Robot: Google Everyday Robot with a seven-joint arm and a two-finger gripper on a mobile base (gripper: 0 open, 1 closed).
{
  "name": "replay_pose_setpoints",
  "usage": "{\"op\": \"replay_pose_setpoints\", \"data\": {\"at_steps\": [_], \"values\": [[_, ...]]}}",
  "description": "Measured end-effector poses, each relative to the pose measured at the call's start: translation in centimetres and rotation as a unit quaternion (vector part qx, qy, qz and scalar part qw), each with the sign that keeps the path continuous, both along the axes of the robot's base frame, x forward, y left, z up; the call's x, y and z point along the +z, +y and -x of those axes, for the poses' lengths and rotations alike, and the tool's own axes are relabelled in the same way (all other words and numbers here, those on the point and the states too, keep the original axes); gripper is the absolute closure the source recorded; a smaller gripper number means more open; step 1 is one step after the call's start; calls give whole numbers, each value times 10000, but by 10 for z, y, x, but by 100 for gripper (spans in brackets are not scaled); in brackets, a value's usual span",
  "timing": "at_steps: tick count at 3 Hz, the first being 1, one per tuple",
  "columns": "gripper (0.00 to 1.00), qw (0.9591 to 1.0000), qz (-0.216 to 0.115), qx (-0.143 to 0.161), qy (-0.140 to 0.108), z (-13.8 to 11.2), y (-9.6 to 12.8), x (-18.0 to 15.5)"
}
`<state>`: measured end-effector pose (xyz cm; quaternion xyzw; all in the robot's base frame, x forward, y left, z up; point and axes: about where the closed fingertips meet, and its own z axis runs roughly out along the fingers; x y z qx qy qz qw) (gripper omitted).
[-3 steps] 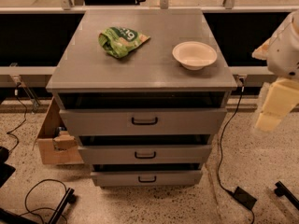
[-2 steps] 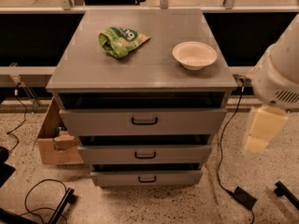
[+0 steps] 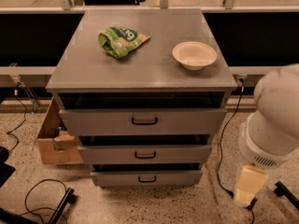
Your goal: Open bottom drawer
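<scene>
Low right of the bottom drawer (image 3: 147, 177) hangs the gripper (image 3: 247, 190); open or closed, I cannot tell.

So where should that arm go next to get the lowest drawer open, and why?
Probably move across toward the small black handle of the bottom drawer. The gripper hangs low to the right of the cabinet, apart from the handle, and the drawer looks shut.

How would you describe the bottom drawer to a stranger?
Find the grey cabinet topped with a bowl and green bag, the gripper hanging low at its right. Of its three drawer fronts, the bottom drawer sits lowest, by the floor, and looks narrowest.
</scene>
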<state>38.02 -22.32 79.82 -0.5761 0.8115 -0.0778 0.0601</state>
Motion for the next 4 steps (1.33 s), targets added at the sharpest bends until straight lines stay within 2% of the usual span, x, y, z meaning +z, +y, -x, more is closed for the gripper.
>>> {"op": "replay_pose_setpoints", "data": {"at_steps": [1,2,3,4], "values": [[0,10000,0,-45,63,14,-5,-58],[0,9993,-264,-96,263,14,2,-111],[0,9990,-316,-95,296,13,3,-119],[0,9994,-222,12,279,6,15,-145]]}}
